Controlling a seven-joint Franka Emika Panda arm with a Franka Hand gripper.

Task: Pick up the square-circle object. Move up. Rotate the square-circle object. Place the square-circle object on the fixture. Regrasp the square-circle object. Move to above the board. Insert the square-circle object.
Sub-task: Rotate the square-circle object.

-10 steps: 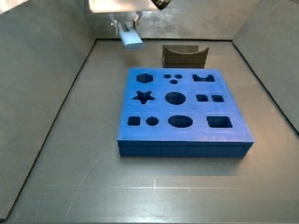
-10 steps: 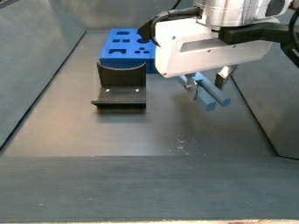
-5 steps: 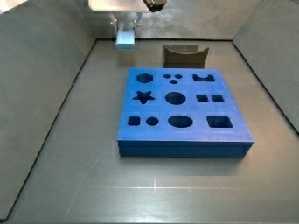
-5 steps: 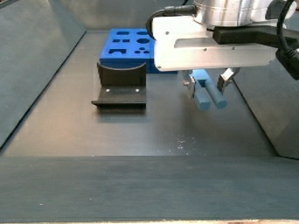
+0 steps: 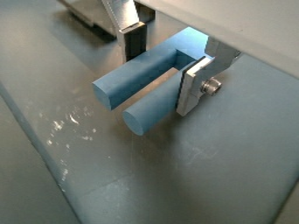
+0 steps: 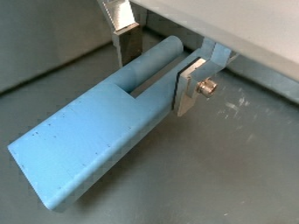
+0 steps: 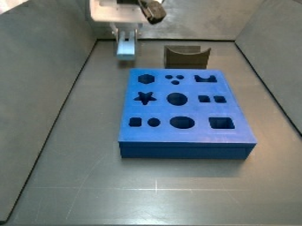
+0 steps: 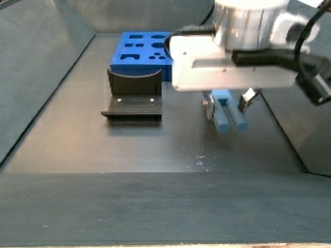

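The robot's two-finger gripper (image 5: 163, 59) was clamped on the square-circle object (image 5: 146, 87) — a forked, pale blue peg with one flat rectangular end and two round-ended prongs — its flat silver plates pressing the peg's sides in both wrist views. In a wrist view the peg (image 6: 100, 149) ran out long from between the fingers, its free end well clear of the grey floor.

In a side view the gripper (image 8: 230, 97) hung in the air beside the fixture (image 8: 131, 103), a small dark block with a notched top on a base plate, and the peg (image 8: 230, 114) slanted downward below the fingers without touching the floor. In a side view taken from the opposite end, the peg (image 7: 125, 44) showed under the gripper (image 7: 125, 32), off to the side of the fixture (image 7: 185, 56) and beyond the board (image 7: 186, 114), a thick bright-blue slab with shaped cut-outs.

Judging by that, the pick-up and lift looked done and setting the peg down was the step in hand. The next move would call for opening the grip to release the peg beside the fixture.
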